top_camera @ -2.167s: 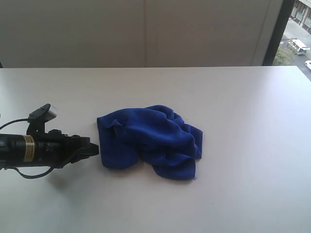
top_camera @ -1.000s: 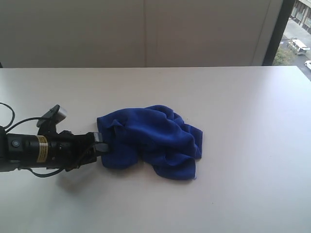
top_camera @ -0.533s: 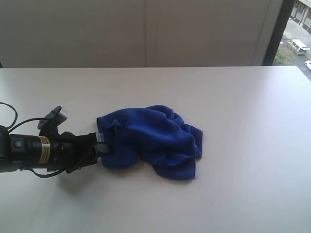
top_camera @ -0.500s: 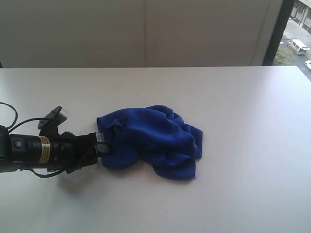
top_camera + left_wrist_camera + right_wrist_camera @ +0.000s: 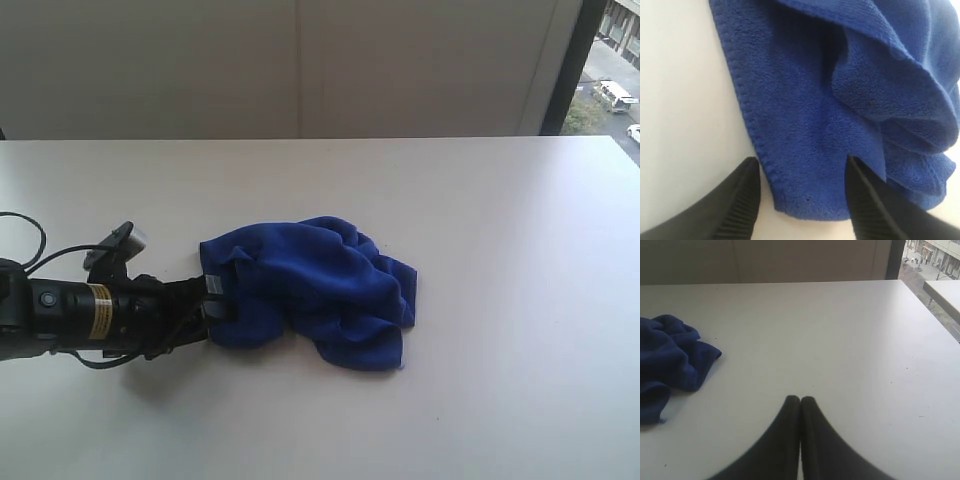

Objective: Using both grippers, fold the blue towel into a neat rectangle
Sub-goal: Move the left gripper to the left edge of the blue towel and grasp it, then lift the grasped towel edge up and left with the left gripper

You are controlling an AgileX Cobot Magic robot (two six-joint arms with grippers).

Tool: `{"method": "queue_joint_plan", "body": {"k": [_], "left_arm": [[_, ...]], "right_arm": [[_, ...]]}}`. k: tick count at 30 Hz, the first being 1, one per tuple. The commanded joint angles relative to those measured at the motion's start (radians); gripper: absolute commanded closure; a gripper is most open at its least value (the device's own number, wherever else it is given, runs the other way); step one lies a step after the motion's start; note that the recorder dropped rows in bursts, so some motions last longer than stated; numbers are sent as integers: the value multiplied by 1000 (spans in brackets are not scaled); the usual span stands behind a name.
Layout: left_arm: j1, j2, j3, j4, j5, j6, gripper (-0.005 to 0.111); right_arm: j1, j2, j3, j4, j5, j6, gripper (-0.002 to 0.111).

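The blue towel (image 5: 320, 290) lies crumpled in a heap on the white table (image 5: 500, 250). My left gripper (image 5: 213, 302) reaches in low from the left and touches the heap's left corner. In the left wrist view the left gripper (image 5: 801, 159) is open, and its two black fingers (image 5: 742, 200) straddle a stitched corner of the towel (image 5: 805, 115) without pinching it. My right gripper (image 5: 800, 400) is shut on nothing above bare table, with the towel (image 5: 670, 355) well away from it. The right arm does not show in the exterior view.
A plain wall runs behind the table's far edge (image 5: 300, 138). A window with a dark frame (image 5: 565, 70) stands at the back right. A second table's corner (image 5: 945, 290) shows by the window in the right wrist view.
The left arm has slid to the right along the table until its fingers reached the towel's left corner. The towel has not moved.
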State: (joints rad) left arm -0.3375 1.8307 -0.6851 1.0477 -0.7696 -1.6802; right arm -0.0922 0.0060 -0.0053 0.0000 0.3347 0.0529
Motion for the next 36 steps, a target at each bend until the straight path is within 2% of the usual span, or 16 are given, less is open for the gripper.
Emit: {"method": "queue_joint_plan", "body": {"k": [1,7,10,15,17,18,22,30,32,34,35,36], "left_arm": [[-5,30,-3,-17,-25,-4,52],[-5,93,-3,-71,-132,25,52],[-5,96,-3,-98,-137,44,54],[-5,96,-3,-105,-127,47,77],[-5,96,-3,-129,-127,117,100],[-5,96,-3,-129,-127,126,107],[17,62,-3,-99,-217,137,107],[129,-214,-10,161,-27,98,107],[138,-298,-45,335,71,8,107],[138,-376,-100,615,155,-166,107],[138,-400,-122,697,166,-226,107],[138,-421,-138,697,171,-252,107]], "right_arm": [[1,-6,5,0,-14,1,108],[1,-6,5,0,-14,1,108],[1,-6,5,0,-14,1,108],[1,-6,5,0,-14,1,108],[1,-6,5,0,-14,1,108],[1,-6,5,0,-14,1,108],[1,-6,5,0,-14,1,108],[1,-6,5,0,-14,1,108],[1,-6,5,0,-14,1,108],[1,-6,5,0,-14,1,108],[1,-6,5,0,-14,1,108],[1,-6,5,0,-14,1,108]]}}
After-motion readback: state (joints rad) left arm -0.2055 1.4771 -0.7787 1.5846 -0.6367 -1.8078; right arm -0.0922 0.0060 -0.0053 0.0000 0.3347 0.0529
